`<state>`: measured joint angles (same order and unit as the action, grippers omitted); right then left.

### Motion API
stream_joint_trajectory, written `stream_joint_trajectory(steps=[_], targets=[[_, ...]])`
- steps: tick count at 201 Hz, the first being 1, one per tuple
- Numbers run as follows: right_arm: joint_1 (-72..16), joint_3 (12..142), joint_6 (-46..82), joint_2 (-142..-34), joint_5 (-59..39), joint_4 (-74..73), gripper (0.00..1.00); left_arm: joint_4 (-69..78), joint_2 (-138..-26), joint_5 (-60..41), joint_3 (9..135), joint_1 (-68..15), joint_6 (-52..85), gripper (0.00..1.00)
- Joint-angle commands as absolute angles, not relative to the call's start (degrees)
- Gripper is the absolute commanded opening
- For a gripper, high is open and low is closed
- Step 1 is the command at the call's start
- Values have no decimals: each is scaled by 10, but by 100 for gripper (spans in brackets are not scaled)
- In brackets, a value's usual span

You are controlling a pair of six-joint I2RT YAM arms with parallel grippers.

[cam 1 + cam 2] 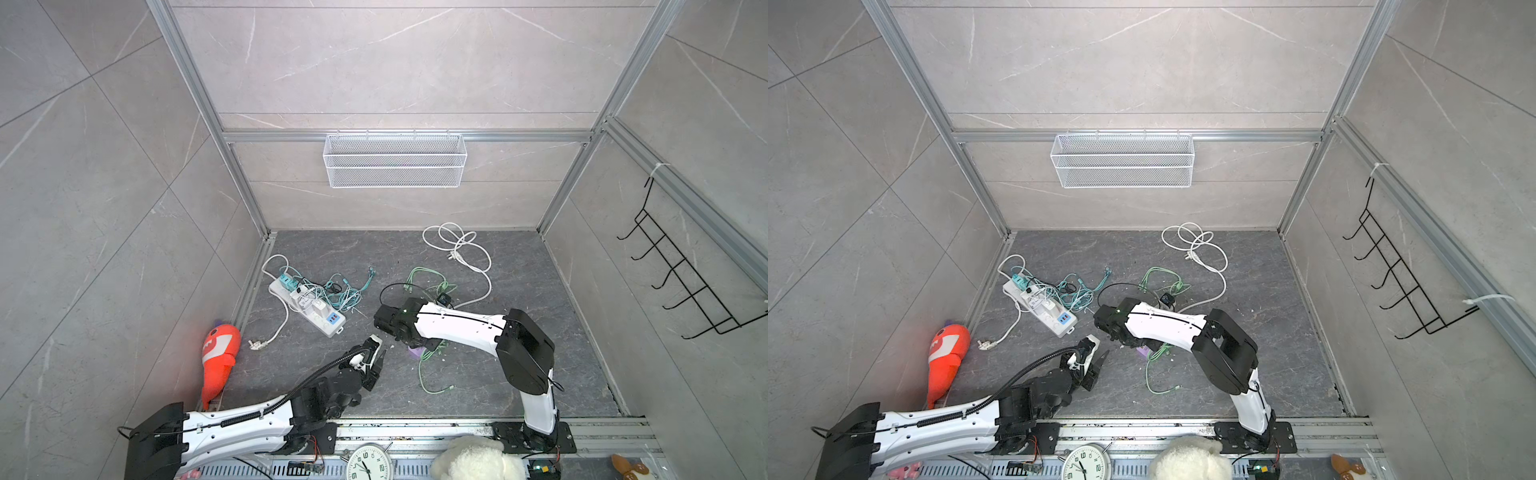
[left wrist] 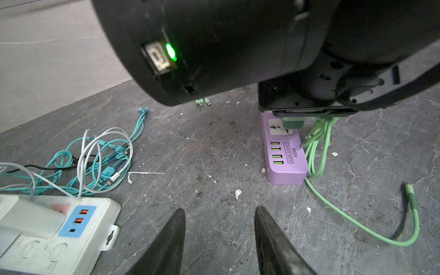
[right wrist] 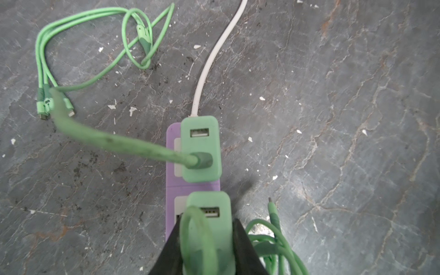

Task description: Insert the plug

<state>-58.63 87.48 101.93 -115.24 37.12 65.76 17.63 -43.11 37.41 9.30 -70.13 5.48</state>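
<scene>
Closest in, seen from the right wrist, a green USB charger plug (image 3: 209, 228) is pinched by its sides between the jaws of the right gripper (image 3: 208, 220). It stands straight over the nearer socket of the purple power strip (image 2: 288, 164). The strip's long axis runs away from the claw toward the far side, where a second green charger (image 3: 201, 147) is already seated. In the left wrist view the plug's body looks slightly raised off the strip's face, with the pins perhaps only partly in, though I wouldn't swear to it. The push wanted is straight down. The left gripper (image 2: 220, 209) hangs about half open and empty, near and left of the strip, not touching it.
</scene>
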Motion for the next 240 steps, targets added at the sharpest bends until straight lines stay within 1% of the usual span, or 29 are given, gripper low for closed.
stream_joint_trajectory(steps=[1, 35, 54, 90, 121, 142, 172, 203, 240], targets=[[-607, 872, 1057, -1191, 330, 686, 0, 203, -436, 380, 101, -702, 80, 50], [-622, 856, 1086, -1191, 344, 694, 0, 266, -481, 384, 87, -702, 94, 48], [-621, 818, 1089, -1178, 343, 663, 0, 285, -519, 378, 96, -702, 95, 46], [-602, 765, 1056, -1144, 355, 626, 0, 299, -568, 379, 114, -702, 102, 44], [-588, 758, 1023, -1138, 356, 620, 0, 313, -582, 378, 121, -703, 110, 43], [-577, 733, 1005, -1128, 349, 588, 0, 312, -584, 379, 126, -705, 109, 43], [-572, 729, 999, -1117, 364, 603, 0, 288, -557, 395, 129, -709, 107, 42], [-573, 723, 1003, -1100, 375, 602, 0, 268, -500, 425, 109, -710, 106, 42], [-573, 739, 1014, -1099, 400, 614, 0, 170, -411, 460, 109, -709, 114, 42]])
